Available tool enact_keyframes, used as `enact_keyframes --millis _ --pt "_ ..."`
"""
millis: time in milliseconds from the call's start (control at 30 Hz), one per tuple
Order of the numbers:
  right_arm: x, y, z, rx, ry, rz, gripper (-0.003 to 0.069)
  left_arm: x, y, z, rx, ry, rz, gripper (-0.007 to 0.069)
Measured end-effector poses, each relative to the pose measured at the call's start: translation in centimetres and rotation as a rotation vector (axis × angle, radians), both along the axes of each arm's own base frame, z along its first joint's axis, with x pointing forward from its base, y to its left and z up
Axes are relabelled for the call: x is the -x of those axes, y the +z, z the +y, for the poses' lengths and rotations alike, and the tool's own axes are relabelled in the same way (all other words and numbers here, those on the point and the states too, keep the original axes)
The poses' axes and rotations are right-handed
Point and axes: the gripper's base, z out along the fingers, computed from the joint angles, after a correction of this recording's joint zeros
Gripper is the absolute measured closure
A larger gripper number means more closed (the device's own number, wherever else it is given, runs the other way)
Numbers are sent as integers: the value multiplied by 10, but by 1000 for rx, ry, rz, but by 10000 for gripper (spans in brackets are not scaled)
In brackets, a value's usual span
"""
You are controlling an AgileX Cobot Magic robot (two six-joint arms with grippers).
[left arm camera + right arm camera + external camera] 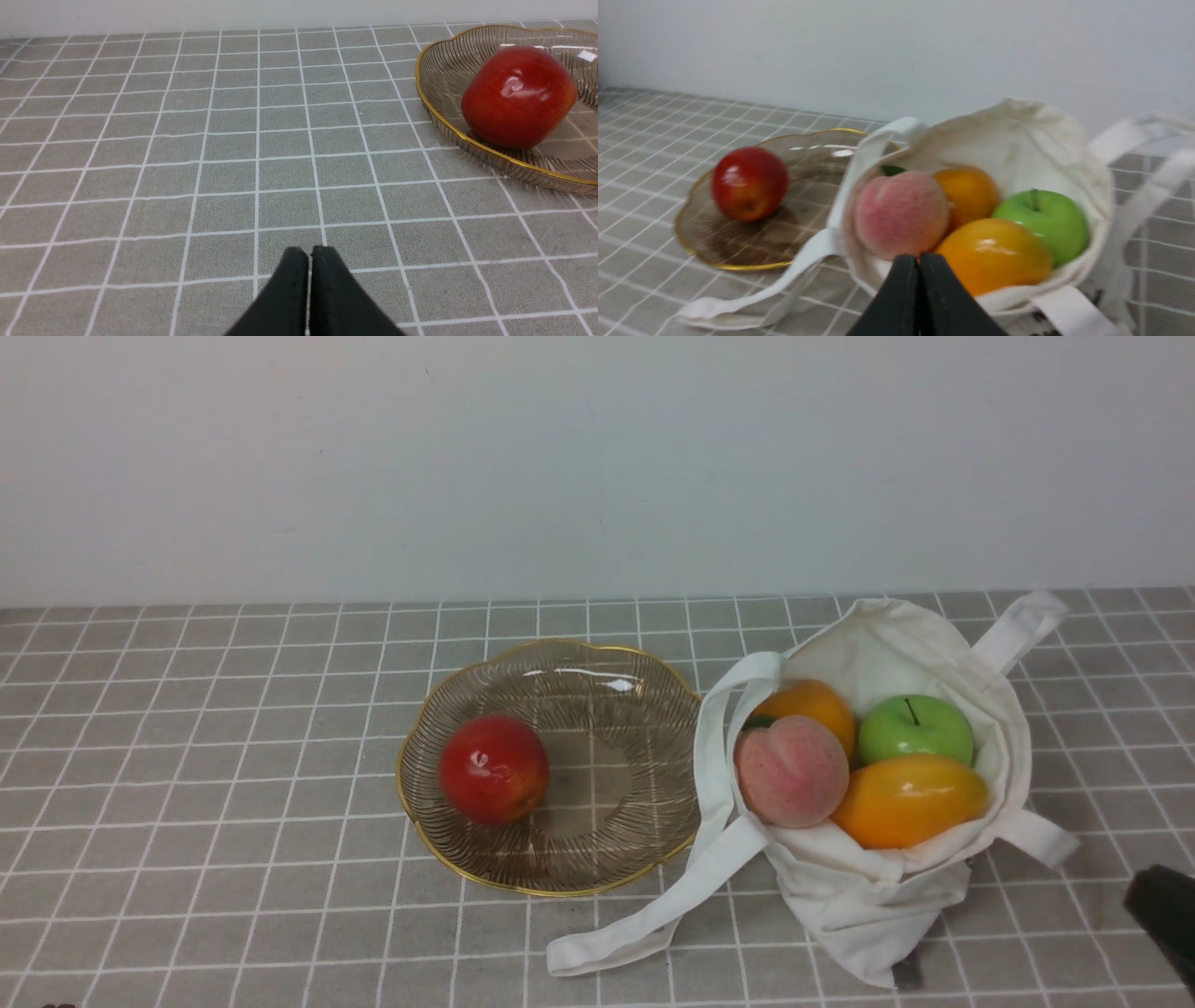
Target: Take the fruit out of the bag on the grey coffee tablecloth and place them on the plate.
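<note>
One glossy red apple (pixel 493 769) rests in the ribbed smoky-brown glass plate (pixel 644 709). Just beside it, the off-white cloth tote bag (pixel 887 644) holds the remaining fruit. Left tool (pixel 310 254) and right tool (pixel 919 261): tips pressed together, holding nothing.

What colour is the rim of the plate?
Gold, a thin wavy edge on the smoky-brown ribbed plate; clearest in the left wrist view.

Staged tabletop test setup: grid-patterned tablecloth (pixel 233 784) against a bare white wall (pixel 560 457)
</note>
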Motion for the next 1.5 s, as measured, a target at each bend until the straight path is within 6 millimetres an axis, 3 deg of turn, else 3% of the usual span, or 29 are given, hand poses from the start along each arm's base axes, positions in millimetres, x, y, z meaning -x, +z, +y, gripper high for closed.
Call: enact_keyframes --millis 233,500,1500 --pt "15 -26 -21 -3 -237 -2 673 0 0 0 0 0 0 633" --pt "24 -52 -26 29 -305 84 673 0 0 0 0 0 0 633" --pt "26 -50 -25 34 -275 33 673 0 0 0 0 0 0 633"
